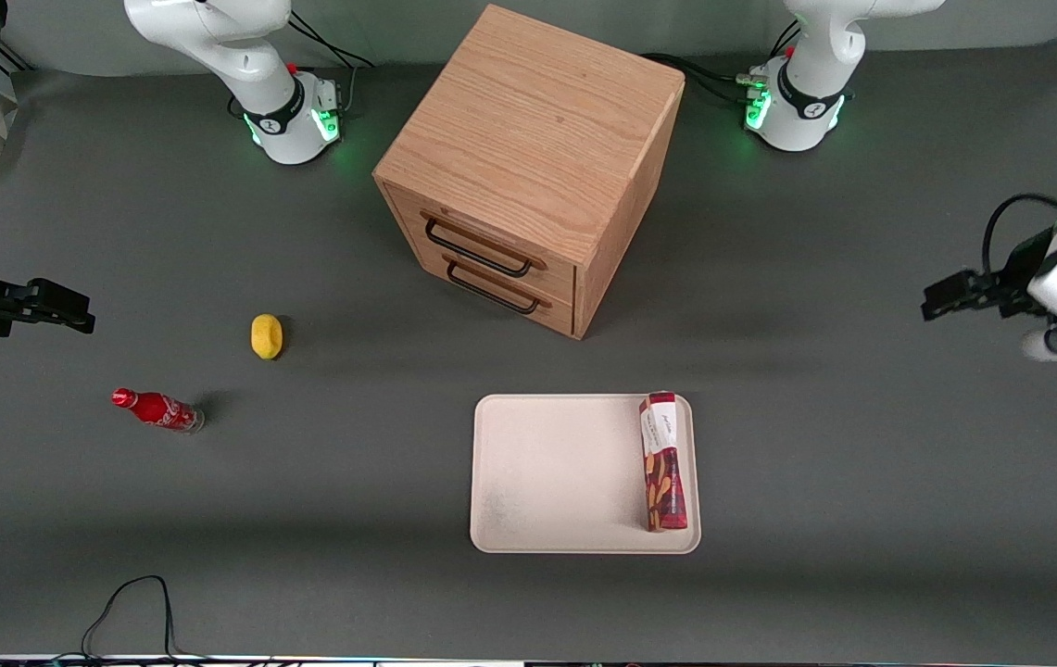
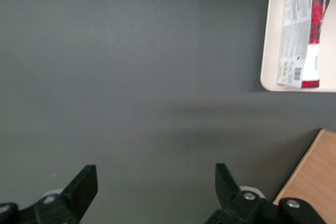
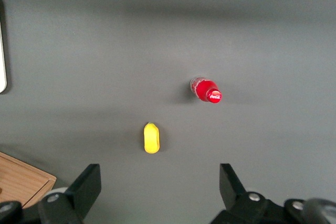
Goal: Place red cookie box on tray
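Observation:
The red cookie box (image 1: 662, 460) lies flat in the cream-white tray (image 1: 556, 477), along the short rim nearest the working arm's end, its white end pointing toward the cabinet. In the left wrist view the box (image 2: 303, 35) lies in the tray (image 2: 269, 51) too. My left gripper (image 1: 954, 298) hangs above bare table toward the working arm's end, well apart from the tray. Its fingers stand wide apart with nothing between them (image 2: 156, 178).
A wooden drawer cabinet (image 1: 528, 167) with two black handles stands farther from the front camera than the tray. A yellow lemon (image 1: 266, 335) and a small red soda bottle (image 1: 157, 409) lie toward the parked arm's end. A black cable (image 1: 125, 611) loops at the table's near edge.

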### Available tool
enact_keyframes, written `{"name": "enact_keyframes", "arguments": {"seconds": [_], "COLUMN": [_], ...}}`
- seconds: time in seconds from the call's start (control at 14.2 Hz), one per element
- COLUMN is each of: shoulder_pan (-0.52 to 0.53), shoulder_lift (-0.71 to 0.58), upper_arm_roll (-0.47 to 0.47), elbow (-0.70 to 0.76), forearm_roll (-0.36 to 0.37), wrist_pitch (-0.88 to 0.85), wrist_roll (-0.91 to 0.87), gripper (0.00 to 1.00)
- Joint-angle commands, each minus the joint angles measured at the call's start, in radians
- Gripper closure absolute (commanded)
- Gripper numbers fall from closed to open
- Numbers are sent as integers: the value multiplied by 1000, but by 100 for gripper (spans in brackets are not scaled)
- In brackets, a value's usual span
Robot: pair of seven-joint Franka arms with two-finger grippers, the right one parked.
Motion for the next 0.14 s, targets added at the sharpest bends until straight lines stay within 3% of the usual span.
{"name": "enact_keyframes", "arguments": {"seconds": [0.0, 0.07], "shoulder_pan": [11, 11], "shoulder_lift": [-75, -79], "upper_arm_roll": [-8, -8], "elbow": [-87, -87], "forearm_roll": [61, 62], "wrist_pitch": [30, 27], "wrist_roll": [34, 34], "gripper": [0, 0]}}
